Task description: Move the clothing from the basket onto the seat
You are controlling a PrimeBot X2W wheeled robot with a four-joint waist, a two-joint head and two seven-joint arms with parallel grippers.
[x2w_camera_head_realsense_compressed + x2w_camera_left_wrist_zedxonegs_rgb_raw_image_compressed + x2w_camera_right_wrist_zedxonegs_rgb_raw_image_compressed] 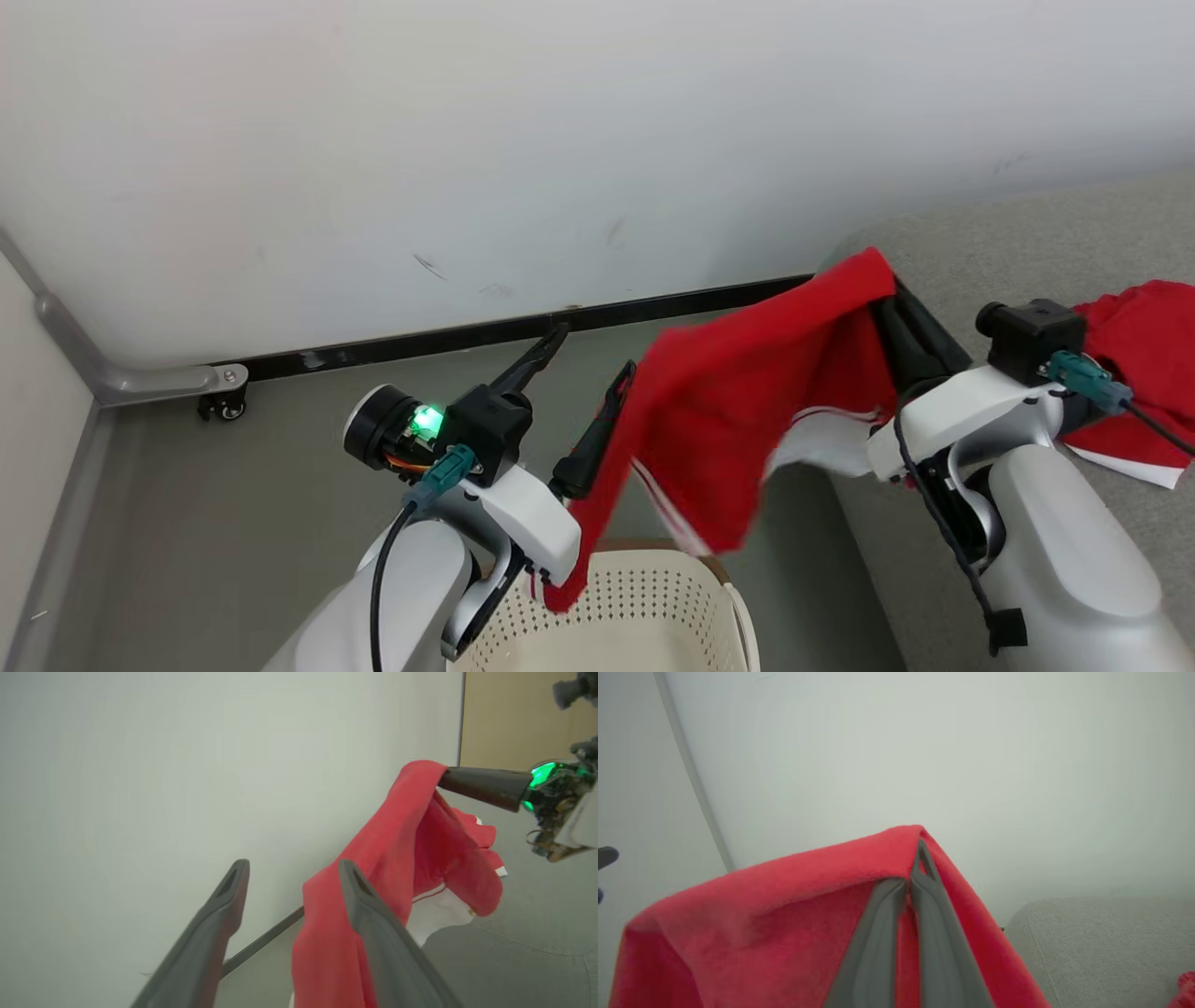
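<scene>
**A:** Plain white wall (pixel 560 140) at the back, dark baseboard (pixel 467 331), grey-green floor (pixel 233 485), small caster (pixel 221 403) far left. Start from the left?

**B:** Yep. left hand (pixel 594 349) is raised with its fingers spread wide and nothing between them. Red cloth lies against one finger but isn't pinched.

**A:** Under it?

**B:** basket (pixel 644 607), cream and perforated, at the bottom edge of the head view. The part of the inside I can see looks bare. The rest is cut off.

**A:** Clothing?

**B:** red garment (pixel 747 401) with white stripes is in the air, above the gap between basket and seat. It hangs from one top corner and sags leftward. The low tail dangles by the basket rim, can't tell if it touches.

**A:** Who's holding it?

**B:** right hand (pixel 896 303), fingers clamped together on that top corner. The right wrist view shows cloth squeezed between them. My guess is it's held high so the fabric clears the basket wall and the seat edge.

**A:** Further right?

**B:** seat (pixel 1027 243), light grey upholstery. A second red piece (pixel 1144 364) lies on it, beyond the right wrist.

**A:** So where does that leave the task?

**B:** I'd call it one piece down, one mid-carry. The next move likely needs a swing right, a lowering over the cushion, then opening. The risk is the trailing tail snagging the rim or that left finger.
</scene>
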